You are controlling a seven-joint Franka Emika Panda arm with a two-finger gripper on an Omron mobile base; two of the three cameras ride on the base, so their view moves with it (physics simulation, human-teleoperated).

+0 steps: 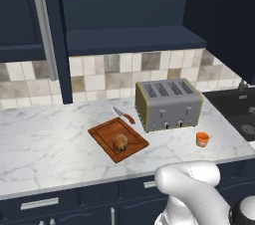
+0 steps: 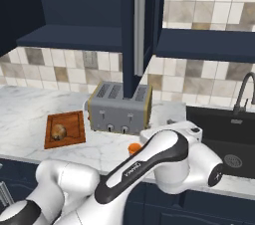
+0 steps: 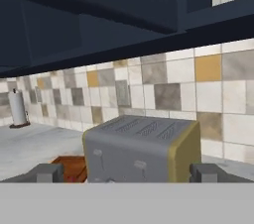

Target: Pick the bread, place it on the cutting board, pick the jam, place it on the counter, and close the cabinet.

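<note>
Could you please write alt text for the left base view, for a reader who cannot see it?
A brown bread roll sits on a reddish cutting board on a white marble counter, left of a grey toaster. A small orange jam pot stands on the counter, right of the board; the navy cabinet above hangs open.

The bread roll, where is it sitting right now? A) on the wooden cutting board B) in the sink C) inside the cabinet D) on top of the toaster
A: the bread roll sits on the reddish-brown cutting board, left of the toaster, on the counter.
</note>
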